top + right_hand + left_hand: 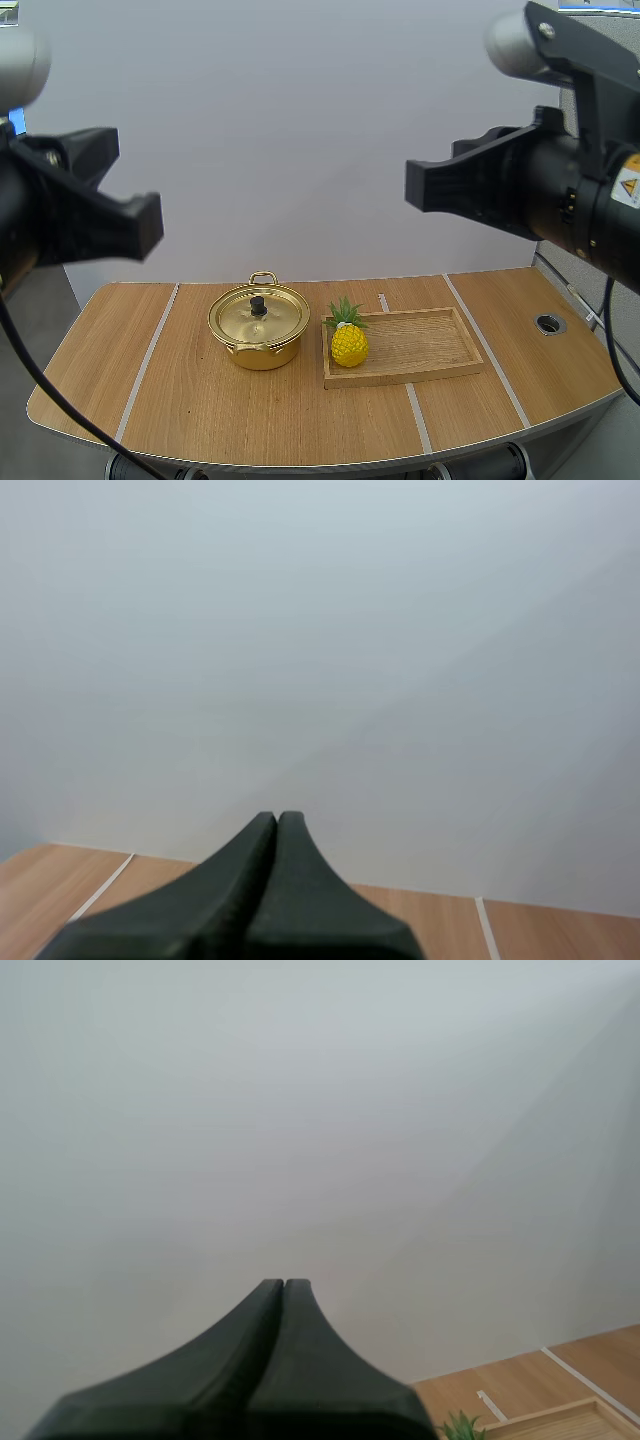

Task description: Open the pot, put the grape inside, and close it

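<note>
A gold pot (258, 338) stands on the table left of centre, its lid (275, 312) on and topped by a black knob (258, 304). Right beside it a yellow toy pineapple (348, 343) with green leaves stands at the left end of a wooden tray (420, 345); I see no grapes. My left gripper (148, 226) hangs high above the table's left side, shut on nothing (283, 1285). High on the right, my right gripper (415, 186) is likewise shut and holds nothing (277, 818). The left wrist view catches the pineapple's leaves (461, 1426) and the tray's edge (560, 1422).
The wooden table (200, 400) has pale stripes across it and a curved front edge. A round cable hole (549, 323) sits near its right end. A plain white wall stands behind.
</note>
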